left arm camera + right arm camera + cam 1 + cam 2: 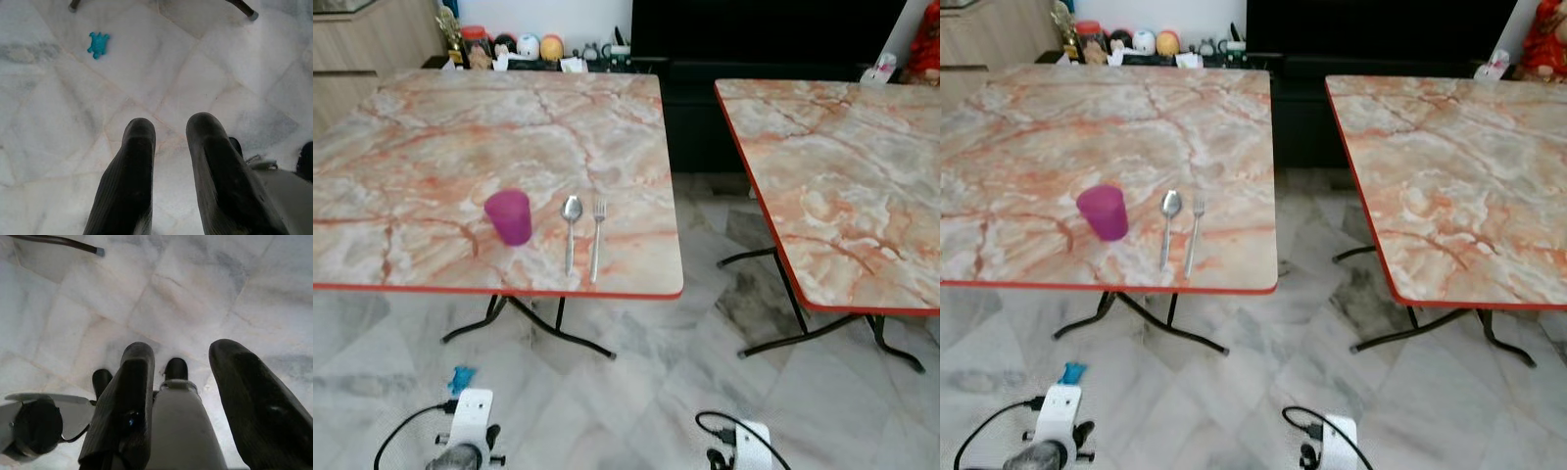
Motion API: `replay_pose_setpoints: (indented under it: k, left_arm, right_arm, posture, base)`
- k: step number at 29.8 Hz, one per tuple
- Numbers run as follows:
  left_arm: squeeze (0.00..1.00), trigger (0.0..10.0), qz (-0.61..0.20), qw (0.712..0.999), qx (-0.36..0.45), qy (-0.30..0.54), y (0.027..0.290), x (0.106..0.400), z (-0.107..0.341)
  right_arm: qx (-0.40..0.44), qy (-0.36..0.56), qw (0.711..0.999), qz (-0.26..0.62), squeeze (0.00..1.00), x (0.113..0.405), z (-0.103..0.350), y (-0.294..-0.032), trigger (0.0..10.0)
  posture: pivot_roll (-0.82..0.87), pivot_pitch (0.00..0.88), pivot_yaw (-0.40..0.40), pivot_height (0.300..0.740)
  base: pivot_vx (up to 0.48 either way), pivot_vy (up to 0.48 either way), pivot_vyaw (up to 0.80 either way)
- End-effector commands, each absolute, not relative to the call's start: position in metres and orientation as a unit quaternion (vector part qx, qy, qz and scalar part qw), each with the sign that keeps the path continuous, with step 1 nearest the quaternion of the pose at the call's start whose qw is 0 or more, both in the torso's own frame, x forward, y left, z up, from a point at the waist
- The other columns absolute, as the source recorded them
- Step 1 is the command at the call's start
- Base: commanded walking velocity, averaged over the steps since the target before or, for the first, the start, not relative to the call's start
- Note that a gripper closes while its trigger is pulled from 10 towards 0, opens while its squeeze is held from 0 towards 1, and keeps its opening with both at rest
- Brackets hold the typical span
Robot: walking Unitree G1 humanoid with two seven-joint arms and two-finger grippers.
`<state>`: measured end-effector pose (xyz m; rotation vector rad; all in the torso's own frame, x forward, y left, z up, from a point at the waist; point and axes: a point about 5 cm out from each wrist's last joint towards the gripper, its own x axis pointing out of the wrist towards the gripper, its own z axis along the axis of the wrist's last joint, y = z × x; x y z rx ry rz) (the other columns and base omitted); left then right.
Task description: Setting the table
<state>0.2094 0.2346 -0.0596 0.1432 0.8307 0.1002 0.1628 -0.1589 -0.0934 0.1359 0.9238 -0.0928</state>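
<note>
Nearest to me, both arms hang low over the marble floor [636,392]. My left gripper [168,142] has its fingers a little apart with nothing between them, pointing down at the tiles, where a small blue toy [98,44] lies. My right gripper [181,377] is spread wider and also empty, with the robot's own leg showing between its fingers. Well ahead of and above both grippers, near the front edge of the left surface [431,127], the setting sits in a row. The purple cup [509,216] stands upright at the left, the spoon [570,232] is just beside it, and the fork [597,238] lies right of the spoon. Both utensils lie lengthwise front to back, parallel, handles toward me, bowl and tines pointing away. A second surface [842,166] stands to the right across a gap, and small ornaments [524,47] line the far wall.
</note>
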Motion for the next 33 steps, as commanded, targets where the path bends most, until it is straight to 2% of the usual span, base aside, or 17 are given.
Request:
replay_pose_setpoints:
  k: [1,14,17,26,27,28,30,33]
  left_arm:
    - [0.0,10.0,0.05,0.908,0.074,0.408,0.237,0.207,-0.061]
    - [0.0,10.0,0.046,0.909,0.083,0.407,0.236,0.208,-0.06]
    - [0.0,10.0,0.046,0.916,0.089,0.389,0.239,0.215,-0.054]
    - [0.0,10.0,0.072,0.952,0.073,0.289,0.258,0.241,-0.025]
    - [0.0,10.0,0.056,0.964,0.091,0.242,0.266,0.238,-0.016]
    - [0.0,10.0,0.056,0.964,0.091,0.242,0.266,0.238,-0.016]
    - [0.0,10.0,0.045,0.976,0.119,0.175,0.275,0.226,-0.002]
    - [0.0,10.0,0.048,0.982,0.129,0.126,0.277,0.218,0.014]
  right_arm:
    - [0.066,0.451,0.889,-0.04,0.0,0.161,-0.095,-0.157,10.0]
    - [0.067,0.449,0.89,-0.038,0.0,0.162,-0.094,-0.156,10.0]
    - [0.066,0.45,0.89,-0.038,0.0,0.161,-0.095,-0.156,10.0]
    - [0.065,0.451,0.889,-0.039,0.0,0.16,-0.095,-0.156,10.0]
    - [0.064,0.451,0.889,-0.038,0.0,0.159,-0.095,-0.157,10.0]
    - [0.064,0.451,0.889,-0.038,0.0,0.159,-0.095,-0.157,10.0]
    - [0.064,0.452,0.889,-0.036,0.0,0.158,-0.095,-0.156,10.0]
    - [0.063,0.452,0.889,-0.032,0.0,0.158,-0.096,-0.157,10.0]
  posture:
    - [0.15,0.0,-0.001,0.74]
    - [0.15,0.0,-0.002,0.74]
    - [0.15,0.0,-0.003,0.74]
    - [0.15,0.0,0.002,0.74]
    - [0.16,0.0,0.003,0.74]
    - [0.16,0.0,0.003,0.74]
    - [0.16,0.0,0.0,0.74]
    - [0.17,0.0,-0.011,0.74]
  base:
    - [0.0,0.0,0.0]
    - [0.0,0.0,0.0]
    - [0.0,0.0,0.0]
    - [0.0,0.0,0.0]
    - [0.0,0.0,0.0]
    - [0.0,0.0,0.0]
    - [0.0,0.0,0.0]
    - [0.0,0.0,0.0]
